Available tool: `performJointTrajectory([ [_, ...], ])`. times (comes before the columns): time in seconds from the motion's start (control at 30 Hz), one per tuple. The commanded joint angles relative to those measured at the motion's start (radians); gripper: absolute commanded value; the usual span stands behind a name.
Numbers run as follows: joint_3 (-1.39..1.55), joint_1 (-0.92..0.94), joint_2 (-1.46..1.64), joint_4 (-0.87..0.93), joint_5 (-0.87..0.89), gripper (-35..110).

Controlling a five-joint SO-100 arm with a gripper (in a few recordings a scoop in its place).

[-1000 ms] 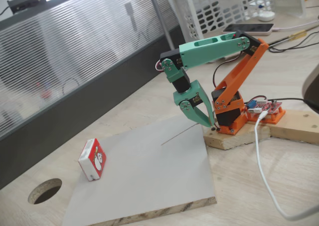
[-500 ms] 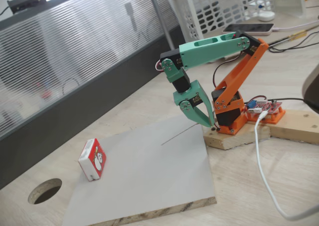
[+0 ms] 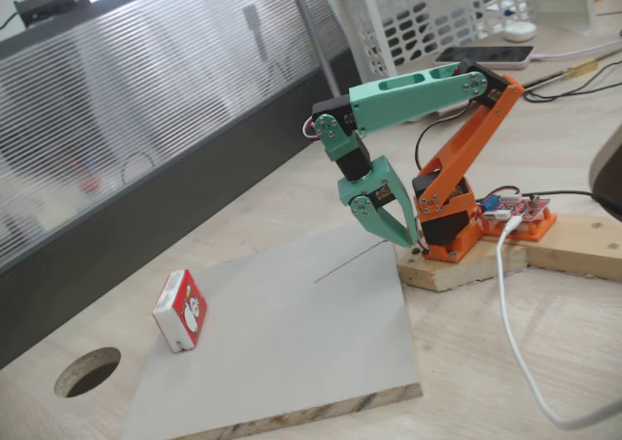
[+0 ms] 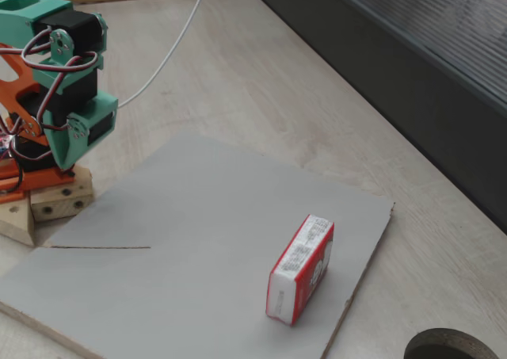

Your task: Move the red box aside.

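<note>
Red box (image 3: 180, 310) stands on edge near the front left corner of grey board (image 3: 292, 333) in a fixed view, close to the board's left rim and just short of round hole (image 3: 87, 371) cut in the desk (image 3: 544, 362). Stands alone, nothing touching it. Best handled by reaching out low across the board, opening wide before arrival, squaring up to the carton's narrow white sides and closing gently so the light carton neither tips nor skids; then carrying or sliding it off to one side, away from the hole. Farther back, teal fingers (image 3: 394, 224) hang pointing down beside the orange base (image 3: 449, 228), tips drawn nearly together, holding nothing. Well apart from the box, with the bare board between.
</note>
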Motion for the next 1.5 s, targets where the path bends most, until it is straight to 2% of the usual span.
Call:
performJointTrajectory([
  [0.0,-0.005,-0.012,0.057,0.025,0.015,4],
  [0.9,-0.057,-0.011,0.057,0.005,0.018,4],
  [1.0,-0.196,-0.009,0.054,-0.1,0.018,4],
  [1.1,-0.31,-0.008,-0.002,-0.276,0.02,4],
  [1.27,-0.419,-0.009,-0.387,-0.515,0.021,4],
  [1.47,-0.706,-0.008,-0.681,-0.58,0.021,4],
])
